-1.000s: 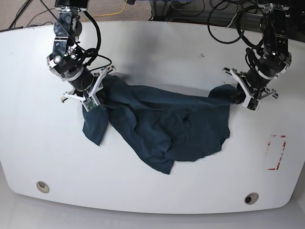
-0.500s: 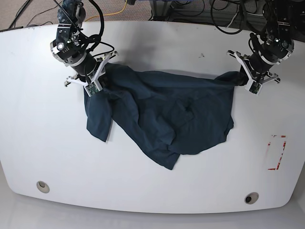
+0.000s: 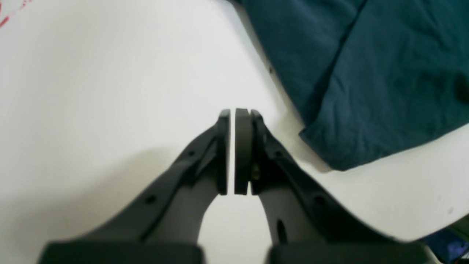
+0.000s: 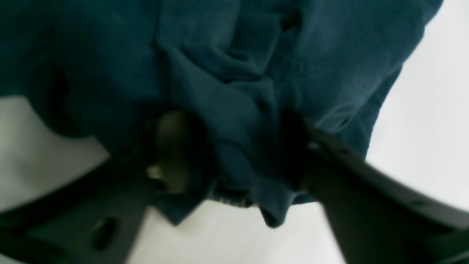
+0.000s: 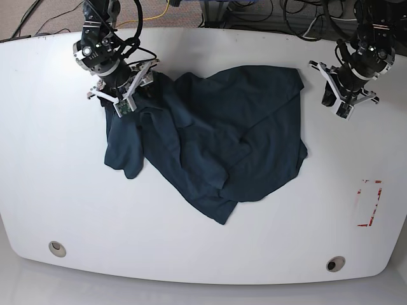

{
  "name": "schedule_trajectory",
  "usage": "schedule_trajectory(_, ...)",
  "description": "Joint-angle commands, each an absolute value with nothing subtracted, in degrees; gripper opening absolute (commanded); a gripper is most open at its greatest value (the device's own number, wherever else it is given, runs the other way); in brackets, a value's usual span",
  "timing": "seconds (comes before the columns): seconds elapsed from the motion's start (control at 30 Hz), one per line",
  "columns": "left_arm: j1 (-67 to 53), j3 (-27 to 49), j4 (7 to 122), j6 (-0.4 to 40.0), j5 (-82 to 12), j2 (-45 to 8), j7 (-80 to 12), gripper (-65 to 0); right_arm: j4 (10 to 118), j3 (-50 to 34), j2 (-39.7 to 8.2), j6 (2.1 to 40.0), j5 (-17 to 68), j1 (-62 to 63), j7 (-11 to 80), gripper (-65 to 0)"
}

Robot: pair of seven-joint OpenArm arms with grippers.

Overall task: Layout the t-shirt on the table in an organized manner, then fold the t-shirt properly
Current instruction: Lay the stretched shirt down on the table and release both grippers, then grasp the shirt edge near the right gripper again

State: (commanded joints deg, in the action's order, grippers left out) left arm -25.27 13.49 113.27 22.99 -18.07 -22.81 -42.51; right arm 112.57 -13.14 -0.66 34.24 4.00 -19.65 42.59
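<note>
The t-shirt [image 5: 216,136], one dark navy garment, lies crumpled across the middle of the table [image 5: 57,184], its upper edge nearer the far side than half a second ago and its lowest fold pointing toward the near edge. One corner that was stretched out to the left claw a moment ago now lies slack on the tabletop, folded back over the body of the cloth. The table is a single white top carrying two round grey holes, one near each front corner [image 5: 57,248] [image 5: 334,263], and one red tape rectangle [image 5: 369,203]. Two arms are in view. The right claw [image 5: 124,95] has moved further toward the far edge and is wide open around a bunched fold of the t-shirt [image 4: 234,154], cloth lying between its jaws. The left claw [image 5: 340,89] has let go; it hangs over bare table beside the shirt's edge [image 3: 366,91], jaws nearly together with a thin gap [image 3: 232,146], holding nothing.
</note>
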Motion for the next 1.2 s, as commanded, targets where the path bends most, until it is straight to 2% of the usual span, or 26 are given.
schedule_trajectory(0.27, -25.0, 13.5, 113.3, 23.0, -18.1, -22.8, -42.5, -64.0, 112.7, -13.0, 2.1, 34.7, 4.4, -17.3, 42.6, -15.4)
schedule_trajectory(0.77, -25.0, 13.4, 113.4, 22.9, -18.2, -22.5, -42.5, -64.0, 112.6, -7.9, 2.3, 34.3, 4.1, -11.8, 42.7, -15.4)
schedule_trajectory(1.2, -24.2, 13.4, 113.3, 22.8, -18.2, -22.5, -42.5, -64.0, 95.7, -4.9, 0.0, 34.1, 3.8, 1.5, 41.6, -15.5)
